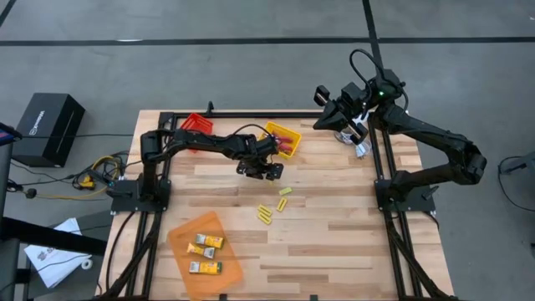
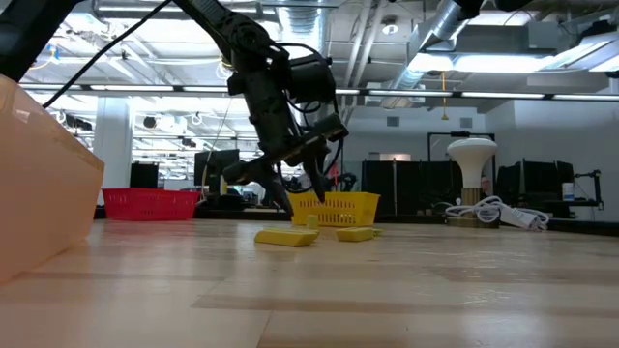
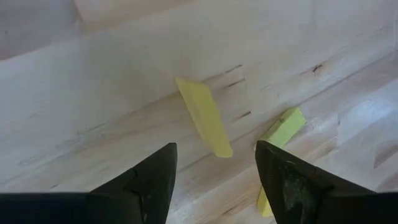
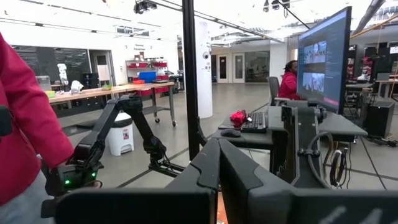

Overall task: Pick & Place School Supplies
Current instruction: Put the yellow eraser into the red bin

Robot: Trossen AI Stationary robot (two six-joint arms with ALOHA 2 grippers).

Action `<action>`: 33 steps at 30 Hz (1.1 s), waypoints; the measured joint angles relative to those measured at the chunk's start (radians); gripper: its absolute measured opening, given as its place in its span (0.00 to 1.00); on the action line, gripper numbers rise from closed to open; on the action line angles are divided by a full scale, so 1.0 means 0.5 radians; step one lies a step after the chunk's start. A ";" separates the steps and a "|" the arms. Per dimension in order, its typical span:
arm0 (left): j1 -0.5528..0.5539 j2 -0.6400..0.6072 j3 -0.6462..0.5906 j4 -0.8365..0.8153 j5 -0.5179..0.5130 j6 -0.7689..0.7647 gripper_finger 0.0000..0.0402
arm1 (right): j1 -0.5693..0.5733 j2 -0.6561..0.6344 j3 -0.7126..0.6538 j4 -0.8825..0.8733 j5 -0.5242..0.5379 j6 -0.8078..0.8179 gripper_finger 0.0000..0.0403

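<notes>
The yellow sticks (image 1: 266,214) lie loose on the table (image 1: 334,242), at five o'clock from my left gripper (image 1: 262,171); its fingers (image 3: 149,180) are spread and empty above one stick (image 3: 204,116); three yellow-and-white packs (image 1: 205,242) sit in the orange tray (image 1: 180,238); my right gripper (image 1: 328,119), pressed together, waits at two o'clock.

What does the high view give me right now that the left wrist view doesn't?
Only the high view: the left gripper poised near the yellow tray, the red tray, the orange tray holding yellow-and-white packs, and the right gripper parked shut at the table's far right corner.

Only the left wrist view: the left gripper's fingers open, framing one yellow stick lying flat on the wood, with a second beside it.

Both: loose yellow sticks on the table, none gripped.
</notes>
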 joint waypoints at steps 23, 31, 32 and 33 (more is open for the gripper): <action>0.008 0.115 -0.001 0.136 -0.005 -0.081 0.46 | -0.001 0.000 0.000 0.000 -0.048 0.015 0.00; 0.010 0.184 0.009 0.234 0.068 -0.082 0.44 | -0.002 0.000 0.000 0.000 -0.048 0.015 0.00; 0.009 0.185 0.008 0.236 0.065 -0.069 0.44 | -0.002 0.000 0.000 0.000 -0.048 0.016 0.00; 0.010 0.185 0.008 0.237 0.063 -0.043 0.43 | -0.002 0.001 0.000 0.000 -0.049 0.016 0.00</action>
